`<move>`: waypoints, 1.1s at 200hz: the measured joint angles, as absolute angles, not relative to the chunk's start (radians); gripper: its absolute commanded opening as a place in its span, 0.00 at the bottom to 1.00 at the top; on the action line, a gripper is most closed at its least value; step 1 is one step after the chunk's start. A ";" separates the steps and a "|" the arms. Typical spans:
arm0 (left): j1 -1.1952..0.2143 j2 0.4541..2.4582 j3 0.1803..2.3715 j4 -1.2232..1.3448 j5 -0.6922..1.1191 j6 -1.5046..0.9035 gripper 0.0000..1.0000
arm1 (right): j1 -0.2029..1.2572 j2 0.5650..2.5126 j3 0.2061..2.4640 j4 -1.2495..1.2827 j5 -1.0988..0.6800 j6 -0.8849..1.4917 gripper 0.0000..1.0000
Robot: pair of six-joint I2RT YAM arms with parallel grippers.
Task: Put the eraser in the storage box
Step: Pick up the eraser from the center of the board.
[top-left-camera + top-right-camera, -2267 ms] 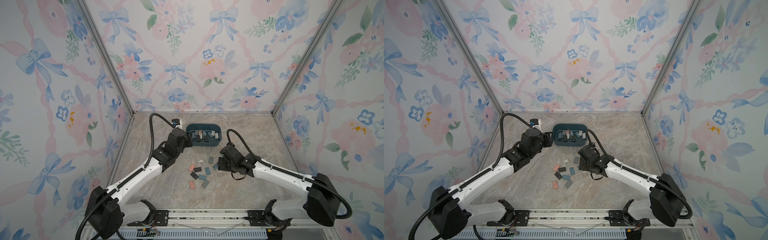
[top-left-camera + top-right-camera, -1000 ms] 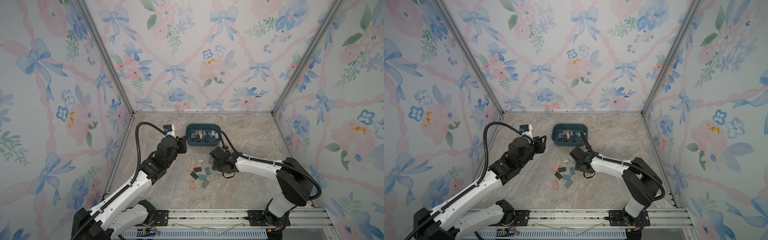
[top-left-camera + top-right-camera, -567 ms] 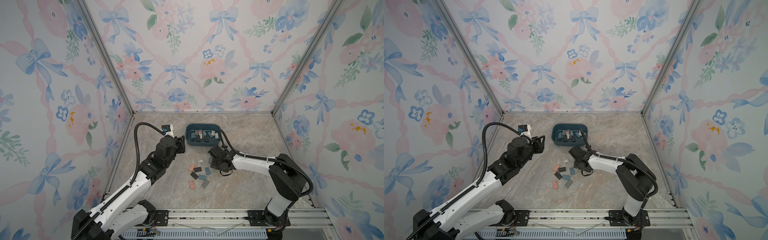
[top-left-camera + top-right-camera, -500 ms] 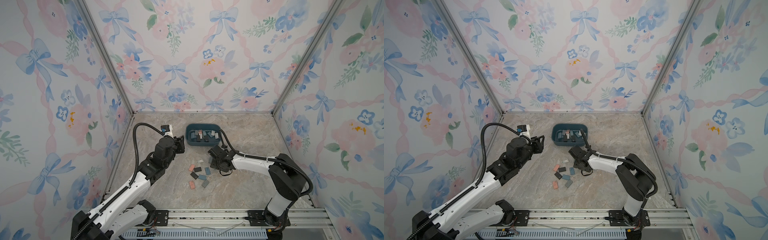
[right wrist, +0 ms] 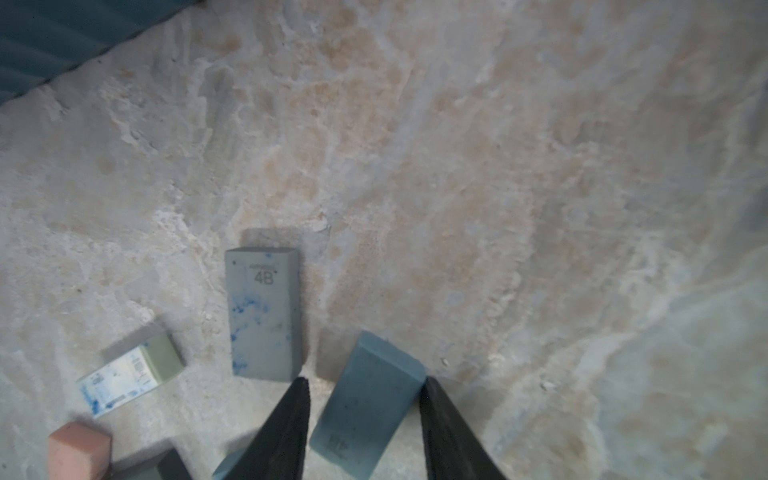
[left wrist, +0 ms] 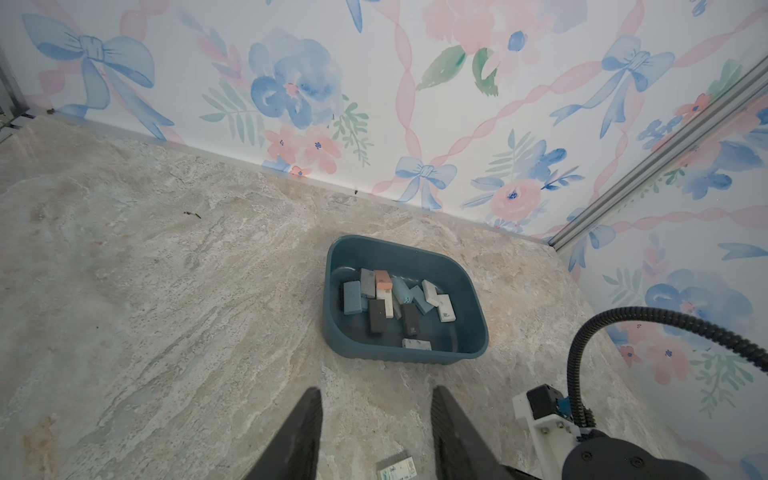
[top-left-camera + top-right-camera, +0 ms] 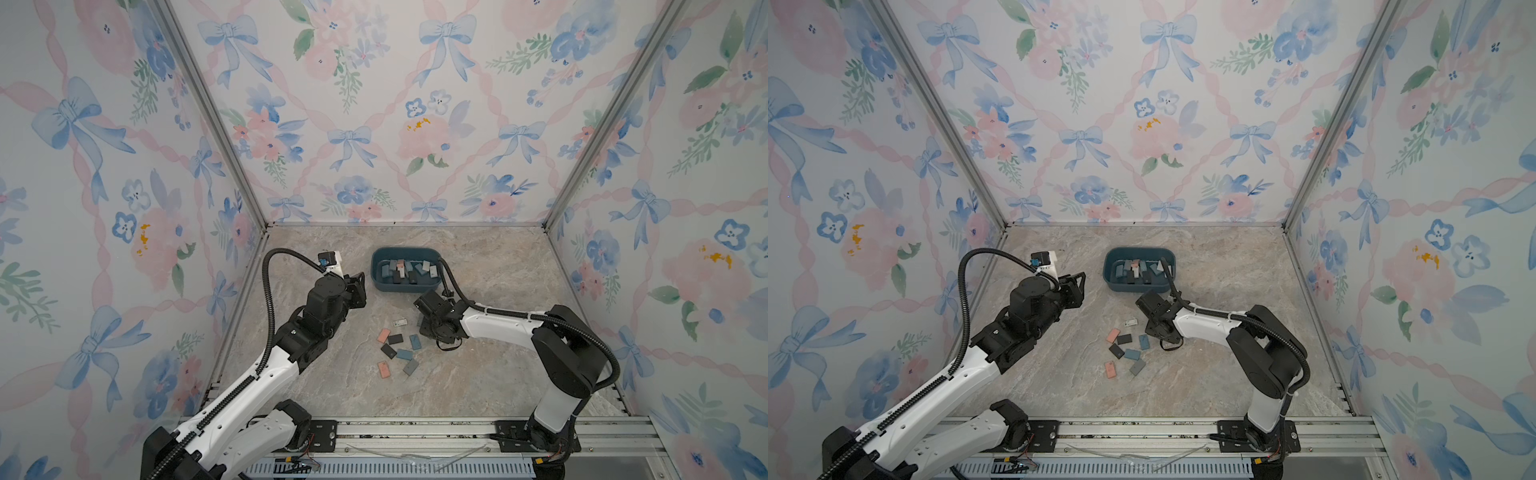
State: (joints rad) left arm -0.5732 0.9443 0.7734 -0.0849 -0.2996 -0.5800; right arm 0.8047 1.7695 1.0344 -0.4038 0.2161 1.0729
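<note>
Straddling one teal eraser (image 5: pixel 368 405) that lies flat on the marble table (image 5: pixel 498 166), the right gripper (image 5: pixel 365 380) has a fingertip at each side, though I cannot tell whether it pinches. Five other erasers (image 5: pixel 264 311) lie close beside and ahead of it, and the one storage box (image 7: pixel 405 287) sits just beyond, holding about eleven. The left gripper (image 6: pixel 376 390) hangs open and empty.

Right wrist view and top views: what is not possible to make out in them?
- Right wrist view: whether the right gripper presses the teal-blue rectangular rubber eraser between its jaws; the shadow hides the contact.
- Same view: the pink rubber eraser and the dark teal-blue plastic storage box are cut off by picture edges.
- Both top views: the right arm's black wrist hides the jaws.
</note>
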 measured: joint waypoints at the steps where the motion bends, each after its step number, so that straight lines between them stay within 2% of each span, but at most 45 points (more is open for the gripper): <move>1: -0.573 0.944 0.773 -0.085 -0.300 -0.580 0.46 | 0.805 1.769 1.034 -0.404 0.216 1.073 0.42; 88: -0.572 0.931 0.766 -0.086 -0.300 -0.583 0.46 | 0.802 1.769 1.044 -0.463 0.214 1.012 0.36; 150: -0.572 0.926 0.763 -0.086 -0.300 -0.587 0.46 | 0.801 1.800 1.093 -0.561 0.217 0.922 0.46; 170: -0.572 0.926 0.762 -0.086 -0.300 -0.587 0.46 | 0.801 1.802 1.096 -0.574 0.217 0.904 0.46; 220: -0.572 0.926 0.762 -0.086 -0.300 -0.587 0.46 | 0.801 1.802 1.096 -0.576 0.216 0.886 0.26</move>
